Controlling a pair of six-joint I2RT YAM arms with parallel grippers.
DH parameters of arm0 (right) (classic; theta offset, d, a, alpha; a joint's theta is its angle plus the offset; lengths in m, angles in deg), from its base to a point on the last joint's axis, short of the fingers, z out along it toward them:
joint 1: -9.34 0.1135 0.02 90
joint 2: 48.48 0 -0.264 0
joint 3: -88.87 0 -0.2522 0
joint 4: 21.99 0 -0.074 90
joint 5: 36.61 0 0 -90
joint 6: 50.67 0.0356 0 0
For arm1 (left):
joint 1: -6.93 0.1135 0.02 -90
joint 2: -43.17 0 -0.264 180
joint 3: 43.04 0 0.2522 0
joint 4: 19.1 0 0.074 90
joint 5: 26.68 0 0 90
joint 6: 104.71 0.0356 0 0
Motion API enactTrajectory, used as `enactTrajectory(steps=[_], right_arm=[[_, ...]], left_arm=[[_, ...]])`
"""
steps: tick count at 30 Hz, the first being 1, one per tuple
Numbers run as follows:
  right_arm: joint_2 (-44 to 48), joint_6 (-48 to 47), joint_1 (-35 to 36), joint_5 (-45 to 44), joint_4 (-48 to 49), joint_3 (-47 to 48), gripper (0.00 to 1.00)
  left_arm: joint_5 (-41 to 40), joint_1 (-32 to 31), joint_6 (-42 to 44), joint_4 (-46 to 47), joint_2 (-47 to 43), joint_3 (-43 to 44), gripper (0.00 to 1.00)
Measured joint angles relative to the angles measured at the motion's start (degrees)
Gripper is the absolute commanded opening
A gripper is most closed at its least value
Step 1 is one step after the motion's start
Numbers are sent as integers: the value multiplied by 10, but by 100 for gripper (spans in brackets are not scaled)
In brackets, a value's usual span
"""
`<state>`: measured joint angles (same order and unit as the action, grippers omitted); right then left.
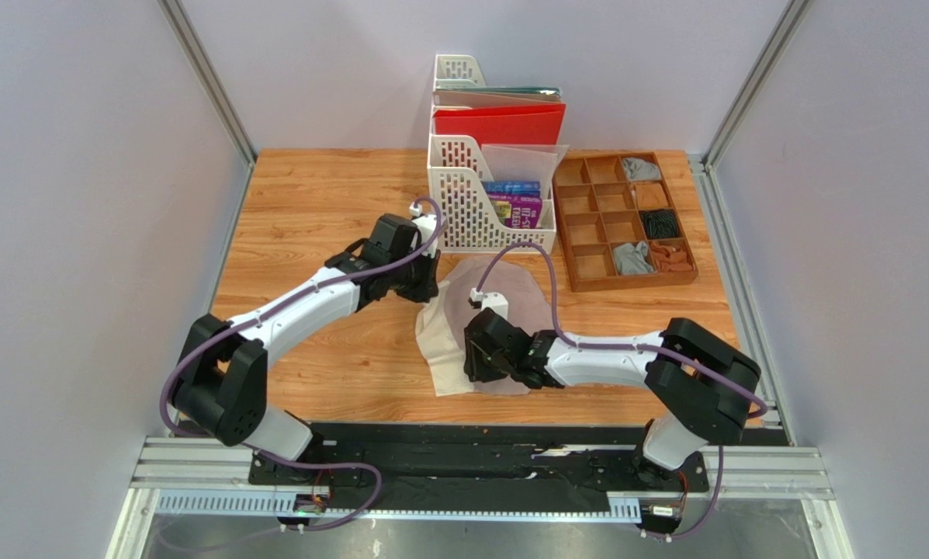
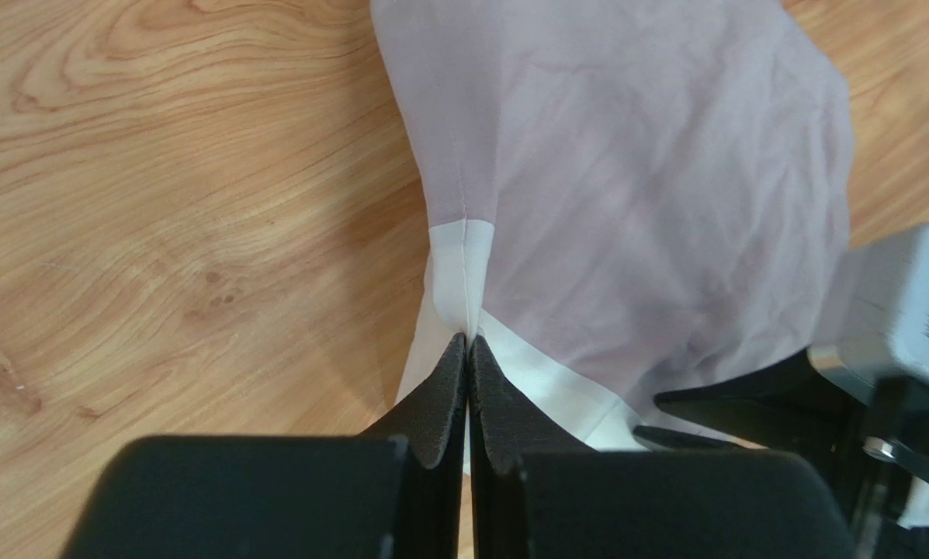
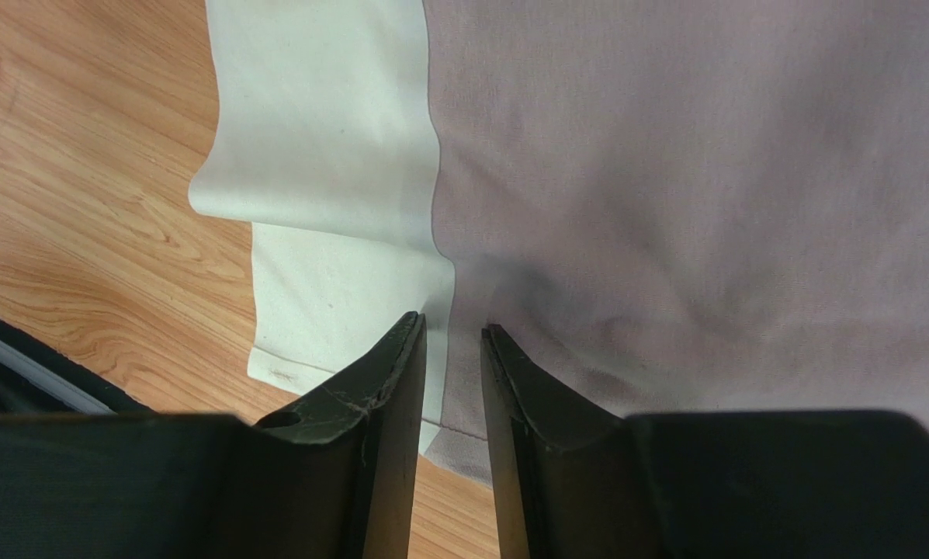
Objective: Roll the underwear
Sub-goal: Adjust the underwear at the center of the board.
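The pale pinkish-beige underwear (image 1: 525,301) with a cream edge band lies spread on the wooden table between the two arms. My left gripper (image 1: 429,291) is at its far left side. In the left wrist view it (image 2: 469,340) is shut, pinching the cream band at a seam of the underwear (image 2: 644,175). My right gripper (image 1: 476,356) is over the near edge. In the right wrist view its jaws (image 3: 451,324) stand a little apart, straddling the underwear (image 3: 690,175) where the cream band meets the pink cloth.
A white file rack (image 1: 481,198) with folders and books stands just behind the cloth. A wooden divided tray (image 1: 571,239) at the back right holds small rolled cloth pieces in grey, black and brown. The black rail (image 1: 481,454) runs along the near edge.
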<state>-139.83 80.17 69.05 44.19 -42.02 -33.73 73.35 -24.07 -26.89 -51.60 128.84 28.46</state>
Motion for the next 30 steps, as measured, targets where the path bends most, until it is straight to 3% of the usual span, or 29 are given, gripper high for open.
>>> enactTrajectory(steps=[7, 16, 30], right_arm=[[4, -6, 1, -3, -10, 6, 42], [90, -18, 1, -6, -65, -5, 36], [73, 3, 1, 7, -67, -46, 34]], left_arm=[[-4, -16, 0, -4, -35, -16, 0], [-15, -16, 0, -4, -37, -16, 0], [-16, -16, 6, -7, -40, 1, 0]])
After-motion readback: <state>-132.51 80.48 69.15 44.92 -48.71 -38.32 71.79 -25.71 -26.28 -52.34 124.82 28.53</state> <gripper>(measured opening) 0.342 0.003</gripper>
